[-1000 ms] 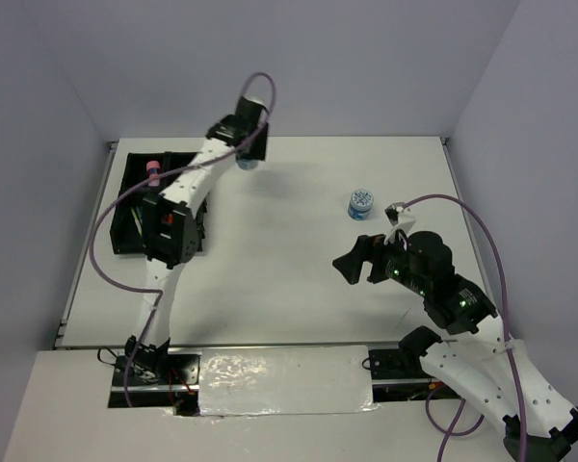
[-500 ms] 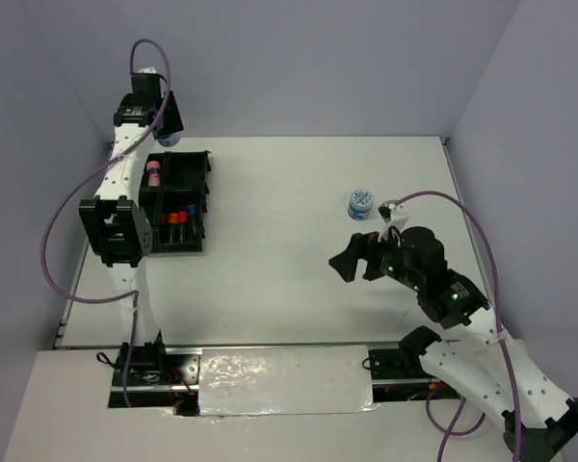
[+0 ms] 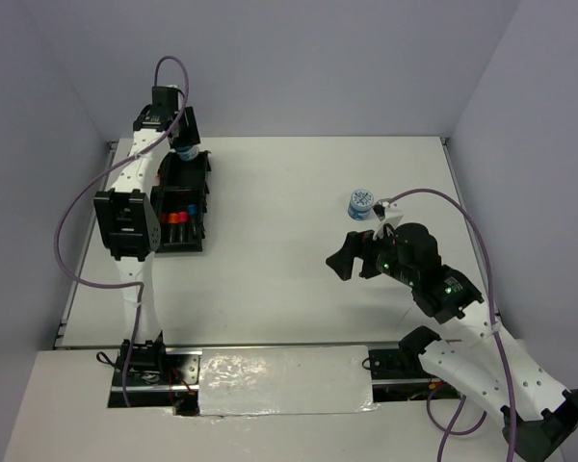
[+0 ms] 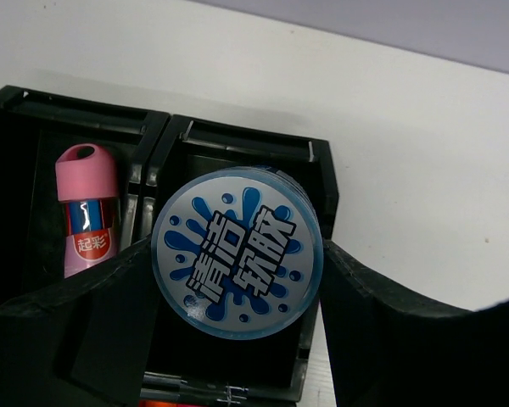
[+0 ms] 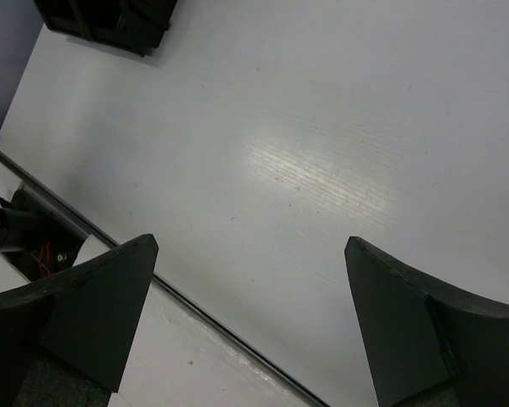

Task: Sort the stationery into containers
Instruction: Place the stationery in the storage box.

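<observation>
The white table (image 3: 299, 241) fills most of the overhead view. At its far left lies the black organiser tray (image 3: 205, 207), partly hidden by the left arm, which reaches out over the tray's far end.

The left gripper (image 4: 237, 271) is clamped on a round blue-white tub (image 4: 237, 253), one finger (image 4: 93, 314) on each side of it. The printed lid faces the wrist camera. The tub hangs over a far compartment of the tray, next to the one holding the pink tube (whether it touches the tray's floor cannot be told).

The right gripper (image 3: 358, 258) hovers over the right half of the table. Its jaws are spread wide with nothing between them, and its own camera shows only bare table beneath. The second tub (image 3: 361, 203) stands on the table just beyond this gripper, apart from it and well away from the tray.

The pink tube (image 4: 89, 212) lies in its compartment with its cap toward the far wall. A few short black markers (image 3: 178, 218) with coloured caps lie side by side in a compartment nearer the arm bases.
</observation>
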You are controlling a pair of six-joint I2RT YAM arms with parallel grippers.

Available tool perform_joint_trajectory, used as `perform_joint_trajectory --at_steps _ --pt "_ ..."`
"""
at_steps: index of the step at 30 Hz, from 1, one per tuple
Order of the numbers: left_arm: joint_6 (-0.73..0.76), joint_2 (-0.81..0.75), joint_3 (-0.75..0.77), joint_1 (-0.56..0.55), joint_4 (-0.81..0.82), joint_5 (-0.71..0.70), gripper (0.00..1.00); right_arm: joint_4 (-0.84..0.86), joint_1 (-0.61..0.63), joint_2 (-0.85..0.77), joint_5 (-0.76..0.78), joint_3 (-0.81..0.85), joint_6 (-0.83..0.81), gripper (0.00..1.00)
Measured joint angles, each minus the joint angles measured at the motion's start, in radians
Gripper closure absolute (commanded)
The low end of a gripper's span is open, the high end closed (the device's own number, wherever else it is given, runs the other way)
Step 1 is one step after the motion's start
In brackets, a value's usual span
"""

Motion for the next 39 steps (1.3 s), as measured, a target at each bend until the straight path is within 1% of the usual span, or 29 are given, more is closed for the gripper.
perform_joint_trajectory --at_steps 7,11,13,14,16,17,19,20,21,23,28,32,36,39 --pt "0.003 0.045 -0.006 0.006 0.001 0.001 0.71 0.009 0.0 0.018 -0.001 0.0 -0.004 0.0" --pt "0.004 0.052 -0.005 0.005 0.0 -0.005 0.6 0.018 0.0 0.035 -0.003 0.0 -0.004 0.0" --pt "0.006 0.054 -0.005 0.004 0.0 -0.01 0.58 0.022 0.0 0.035 -0.004 0.0 -0.004 0.0" --pt "0.007 0.056 -0.005 0.003 0.0 -0.013 0.54 0.024 0.0 0.035 -0.004 0.0 -0.004 0.0" --pt "0.01 0.063 -0.001 0.002 0.0 -0.024 0.49 0.029 0.0 0.035 -0.004 0.0 -0.005 0.0" --pt "0.011 0.067 0.001 0.001 0.0 -0.031 0.43 0.029 0.0 0.035 -0.004 0.0 -0.005 0.0" --pt "0.014 0.075 0.003 0.001 0.0 -0.043 0.36 0.029 0.0 0.035 -0.004 0.0 -0.005 0.0" --pt "0.019 0.079 0.003 0.0 -0.001 -0.048 0.26 0.029 0.0 0.035 -0.005 0.0 -0.006 0.0" --pt "0.025 0.084 0.003 0.0 -0.002 -0.052 0.19 0.029 0.0 0.035 -0.005 0.0 -0.008 0.0" --pt "0.027 0.092 0.003 -0.001 -0.002 -0.061 0.08 0.029 0.0 0.034 -0.008 0.0 -0.009 0.0" --pt "0.031 0.093 0.018 -0.003 -0.002 -0.066 0.01 0.029 0.0 0.034 -0.016 0.0 -0.011 0.0" --pt "0.029 0.09 0.033 -0.007 0.005 -0.055 0.01 0.035 0.0 0.039 -0.009 0.0 -0.011 0.0" --pt "0.027 0.066 0.033 -0.031 -0.006 -0.032 0.01 0.035 -0.003 0.093 0.089 0.001 0.004 0.0" --pt "0.013 0.001 0.011 -0.086 -0.013 0.005 0.01 0.02 -0.023 0.161 0.187 0.021 0.031 0.0"
